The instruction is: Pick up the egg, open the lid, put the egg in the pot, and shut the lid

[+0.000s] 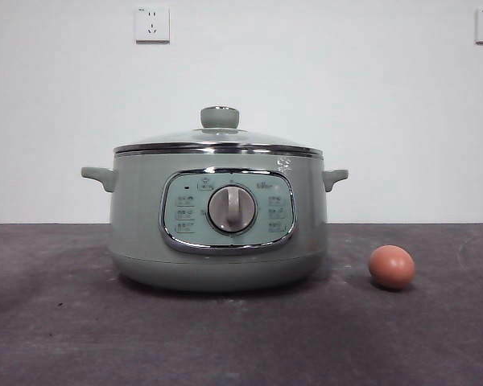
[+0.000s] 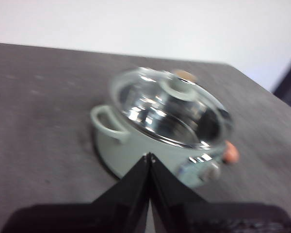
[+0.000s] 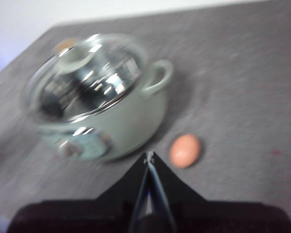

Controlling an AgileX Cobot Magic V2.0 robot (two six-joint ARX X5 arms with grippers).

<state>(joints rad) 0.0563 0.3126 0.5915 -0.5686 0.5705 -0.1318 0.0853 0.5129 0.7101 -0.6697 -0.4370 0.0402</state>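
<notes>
The pot (image 1: 218, 227) sits in the middle of the front view on a dark grey table (image 1: 64, 338), its control panel and round dial facing the camera. The lid (image 1: 218, 141) is on, steel rim seated along the pot's top edge, with the pale green knob standing upright in the centre. The egg (image 1: 391, 267) lies on the table at the lower right of that frame, apart from the pot's base and touching nothing else. Two white wall sockets (image 1: 152, 24) show at the upper left and the upper right corner. Neither arm appears in this view.

From the left wrist camera, the left gripper (image 2: 149, 158) hangs above the table with its two black jaws pressed together to a point, holding nothing; the pot (image 2: 150, 145) and lid (image 2: 169, 109) lie beyond the tips, blurred, and the egg (image 2: 231, 153) peeks out past the pot's far side.

The right gripper (image 3: 149, 156) is likewise closed tip to tip and empty. The egg (image 3: 185, 150) lies on the table well beyond and below its tips, not touching them, with the pot (image 3: 121, 121) and its lid (image 3: 87, 75) beyond, smeared by blur.
</notes>
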